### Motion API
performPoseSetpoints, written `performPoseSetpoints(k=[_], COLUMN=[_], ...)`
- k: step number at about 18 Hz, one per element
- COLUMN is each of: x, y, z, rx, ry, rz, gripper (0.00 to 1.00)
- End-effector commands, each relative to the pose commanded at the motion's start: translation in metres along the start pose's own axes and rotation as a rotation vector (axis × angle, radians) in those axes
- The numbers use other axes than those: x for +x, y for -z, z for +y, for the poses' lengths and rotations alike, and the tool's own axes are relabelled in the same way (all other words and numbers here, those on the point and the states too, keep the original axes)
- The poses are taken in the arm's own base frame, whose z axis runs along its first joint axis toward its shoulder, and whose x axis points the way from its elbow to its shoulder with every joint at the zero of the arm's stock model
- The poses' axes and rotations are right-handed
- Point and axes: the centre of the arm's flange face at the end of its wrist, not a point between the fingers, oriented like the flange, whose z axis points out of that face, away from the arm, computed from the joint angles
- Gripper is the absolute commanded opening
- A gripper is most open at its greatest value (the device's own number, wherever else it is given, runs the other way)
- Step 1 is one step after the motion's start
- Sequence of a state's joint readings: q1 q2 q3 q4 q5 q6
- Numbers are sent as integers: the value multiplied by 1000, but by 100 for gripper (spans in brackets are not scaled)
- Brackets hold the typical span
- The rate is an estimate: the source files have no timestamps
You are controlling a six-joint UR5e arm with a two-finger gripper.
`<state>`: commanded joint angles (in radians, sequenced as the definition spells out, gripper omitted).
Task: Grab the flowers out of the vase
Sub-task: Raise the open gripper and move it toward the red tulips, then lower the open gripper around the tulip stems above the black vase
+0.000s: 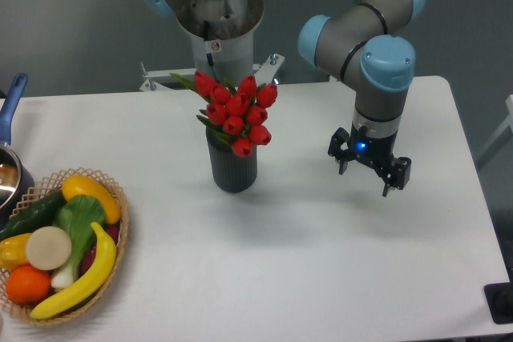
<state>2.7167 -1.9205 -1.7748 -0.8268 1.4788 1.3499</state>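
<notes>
We note the two-finger black gripper (369, 172), jaws spread and empty, hanging above the table, with the bunch of red tulip flowers (237, 114) upright in the dark grey ribbed vase (232, 167) at its nine o'clock, well apart.

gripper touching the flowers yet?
Apart. The fixed camera shows bare white table between the gripper and the flowers, which sit in the vase.

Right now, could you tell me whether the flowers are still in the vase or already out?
In. The flowers stand with their stems inside the vase, buds above its mouth. The claw hangs apart to the side, open and holding nothing.
</notes>
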Motion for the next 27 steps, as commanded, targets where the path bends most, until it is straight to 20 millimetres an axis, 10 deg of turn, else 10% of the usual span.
performPoseSetpoints(k=[9,19,27], x=[18,43,90], y=[-11,53,72], z=[-1,73,69], rx=[154,668,842], ry=[31,171,146], rz=[55,25,17], gripper=[100,100,100])
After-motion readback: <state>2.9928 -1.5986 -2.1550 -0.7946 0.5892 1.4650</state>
